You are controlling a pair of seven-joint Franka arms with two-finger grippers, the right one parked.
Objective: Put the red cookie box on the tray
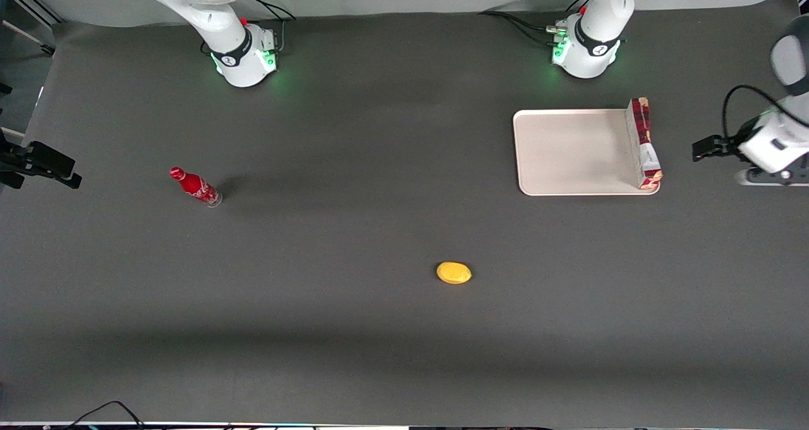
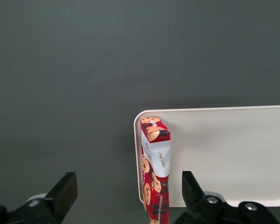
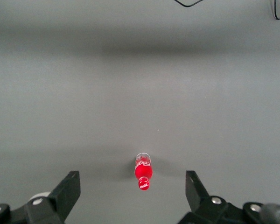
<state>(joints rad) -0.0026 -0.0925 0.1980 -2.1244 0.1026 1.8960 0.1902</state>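
Observation:
The red cookie box (image 1: 643,144) stands on its long narrow side on the beige tray (image 1: 569,155), along the tray's short edge nearest the working arm's end of the table. In the left wrist view the cookie box (image 2: 155,170) shows cookie prints and a white panel, and it rests just inside the tray (image 2: 228,149) rim. My left gripper (image 1: 705,148) hovers beside the tray, a short way off from the box. It is open: the black fingers (image 2: 192,185) stand wide apart and touch nothing, with the gripper (image 2: 128,196) looking down past the box.
A small red bottle (image 1: 196,188) stands upright toward the parked arm's end of the table, and the right wrist view also shows this bottle (image 3: 143,172). A yellow oval object (image 1: 454,272) lies nearer the front camera than the tray. The table is a dark mat.

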